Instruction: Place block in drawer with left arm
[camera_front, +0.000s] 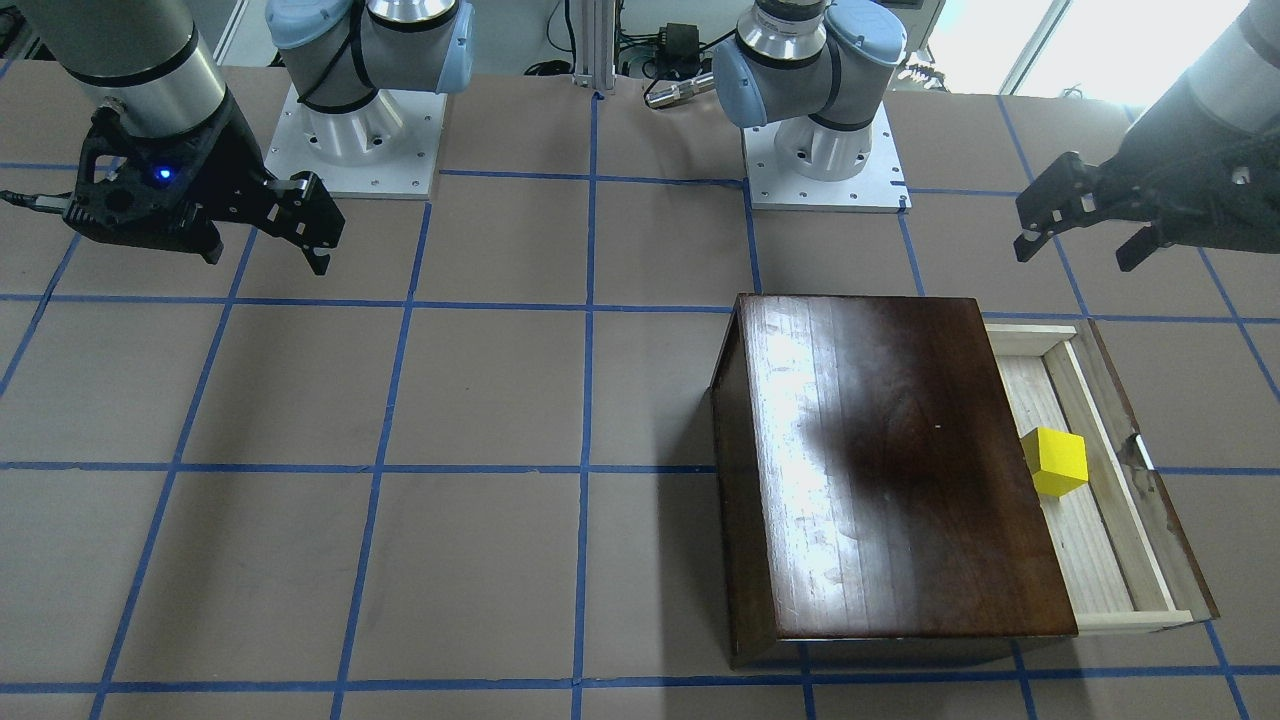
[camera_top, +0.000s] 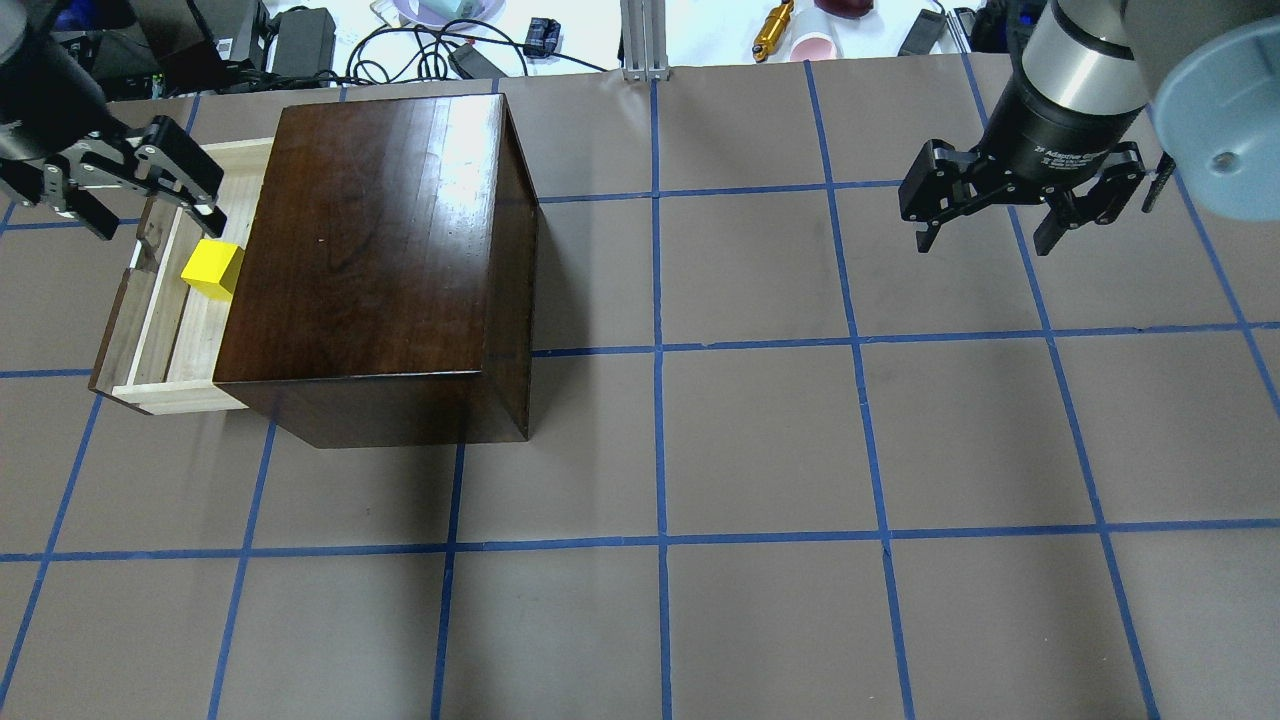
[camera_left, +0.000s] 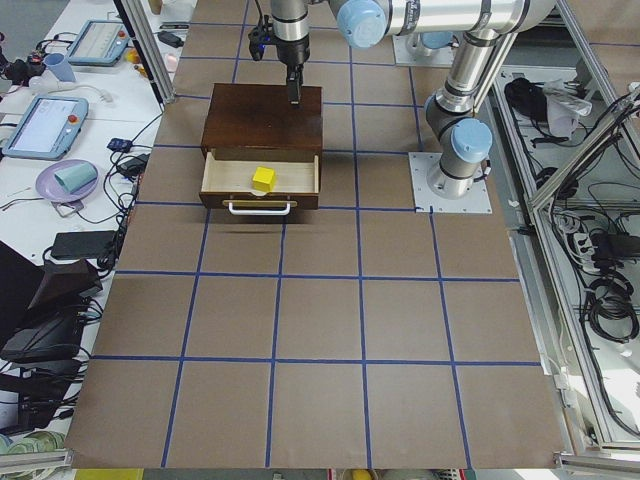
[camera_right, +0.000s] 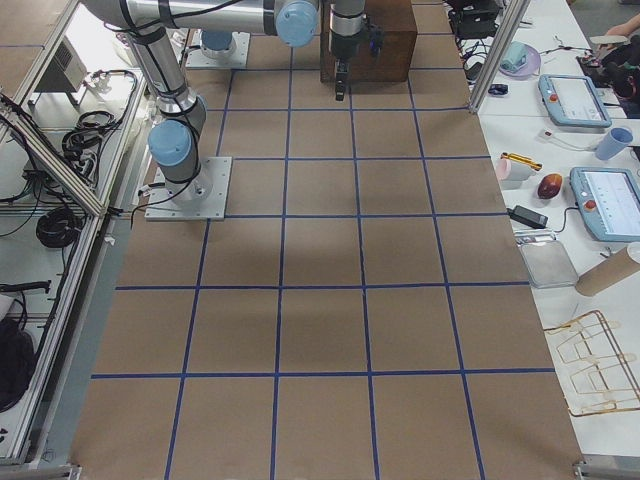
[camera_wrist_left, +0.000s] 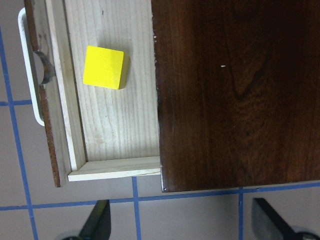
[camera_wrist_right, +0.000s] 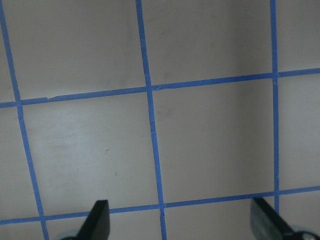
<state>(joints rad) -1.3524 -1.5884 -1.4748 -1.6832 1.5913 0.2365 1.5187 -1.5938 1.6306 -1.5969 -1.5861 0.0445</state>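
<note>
Your block (camera_front: 1056, 461), a smooth, plain-faced yellow cube, lay on the pale raw-wood floor of the drawer (camera_front: 1090, 545), which stood open from the glossy dark-brown box (camera_top: 380, 220). Your left hand (camera_front: 1075, 255) hung empty above the drawer, fingers wide. The right hand (camera_top: 985, 240) was equally wide over the blue-taped table (camera_top: 760, 450).

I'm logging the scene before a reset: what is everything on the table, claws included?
Table: one, brown with a blue tape grid, under everything.
Box: one, glossy dark brown, on the robot's left half.
Drawer: one, pale wood with a dark front, pulled open from the box.
Handle: one, white, on the drawer front.
Block: one, yellow, lying in the drawer.
Left claw: one, black, open and empty, raised by the drawer.
Right claw: one, black, open and empty, above the table's right half.
</note>
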